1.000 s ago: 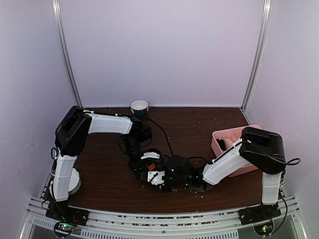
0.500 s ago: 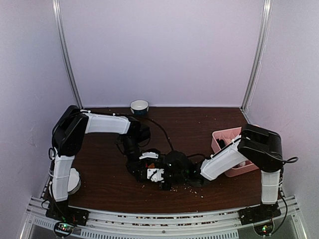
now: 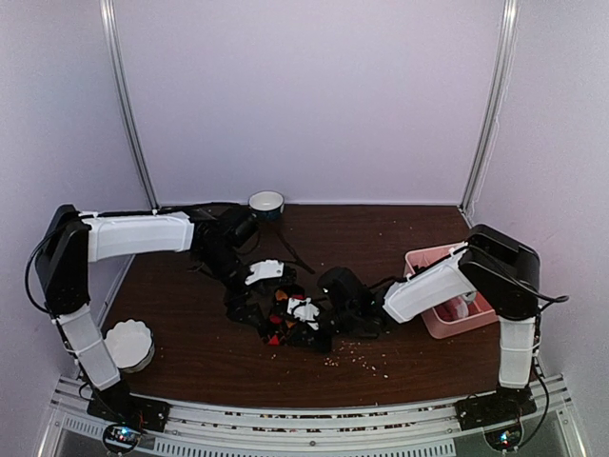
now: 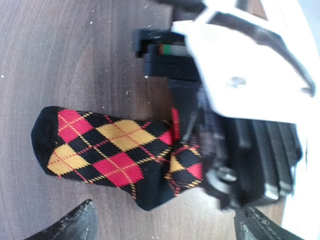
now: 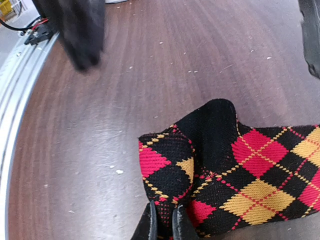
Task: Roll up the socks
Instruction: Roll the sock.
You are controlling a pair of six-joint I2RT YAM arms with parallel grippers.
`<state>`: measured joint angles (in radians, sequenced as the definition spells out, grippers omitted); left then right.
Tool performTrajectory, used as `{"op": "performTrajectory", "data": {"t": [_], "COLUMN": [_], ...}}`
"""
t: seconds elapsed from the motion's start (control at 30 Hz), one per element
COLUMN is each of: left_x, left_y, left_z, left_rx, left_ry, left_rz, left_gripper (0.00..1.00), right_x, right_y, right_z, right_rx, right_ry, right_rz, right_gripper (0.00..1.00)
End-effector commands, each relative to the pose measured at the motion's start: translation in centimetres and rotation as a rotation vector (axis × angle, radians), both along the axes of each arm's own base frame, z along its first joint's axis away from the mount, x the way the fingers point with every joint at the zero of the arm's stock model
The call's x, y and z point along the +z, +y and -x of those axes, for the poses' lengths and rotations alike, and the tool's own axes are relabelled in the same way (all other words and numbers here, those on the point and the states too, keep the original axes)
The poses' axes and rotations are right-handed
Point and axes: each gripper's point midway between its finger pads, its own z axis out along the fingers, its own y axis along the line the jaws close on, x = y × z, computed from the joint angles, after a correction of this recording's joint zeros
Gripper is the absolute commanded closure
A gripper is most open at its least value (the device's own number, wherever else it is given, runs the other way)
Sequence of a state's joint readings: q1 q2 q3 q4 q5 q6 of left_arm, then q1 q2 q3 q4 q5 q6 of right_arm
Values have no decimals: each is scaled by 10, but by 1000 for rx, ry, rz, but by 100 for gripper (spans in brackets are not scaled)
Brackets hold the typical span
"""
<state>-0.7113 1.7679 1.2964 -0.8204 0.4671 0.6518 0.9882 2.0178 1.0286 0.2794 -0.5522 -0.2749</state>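
Right tool (image 5: 164,224) clenched on a bunched edge of the argyle sock (image 5: 250,175), which lies on the bench (image 5: 90,125) near its centre. Left tool (image 4: 167,227) hangs released above it. Risk: so shallow a pinch may slip, or drag the sock instead of rolling it.
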Motion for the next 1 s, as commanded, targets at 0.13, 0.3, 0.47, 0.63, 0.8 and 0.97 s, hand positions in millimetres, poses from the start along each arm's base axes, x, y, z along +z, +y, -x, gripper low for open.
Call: {"op": "performTrajectory", "data": {"t": [0.13,0.3,0.47,0.63,0.8,0.97], "left_x": [-35,-48,-72,-94,-100,-100], "left_y": [-18,-32,-28,-16,-26,-46], "left_z": [-68,-91,-90,-94,-103,-110], "left_rx": [150,180,146,125,130,112], "left_ry": [-97,-85,-101,-206,-218,-208], "left_rz": [-93,-123,-195,-297,-298,-271], "left_gripper": [2,2,2,2,2,2], "right_x": [-43,-42,-43,-41,-37,-37], "right_y": [-37,-36,-37,-39,-36,-32], "right_z": [41,46,48,57,76,86], "right_rx": [-16,-12,-24,-20,45,60], "right_ry": [247,244,249,262,165,159], "right_rz": [156,151,163,187,232,264], "right_gripper": [100,100,100,100,100,100]}}
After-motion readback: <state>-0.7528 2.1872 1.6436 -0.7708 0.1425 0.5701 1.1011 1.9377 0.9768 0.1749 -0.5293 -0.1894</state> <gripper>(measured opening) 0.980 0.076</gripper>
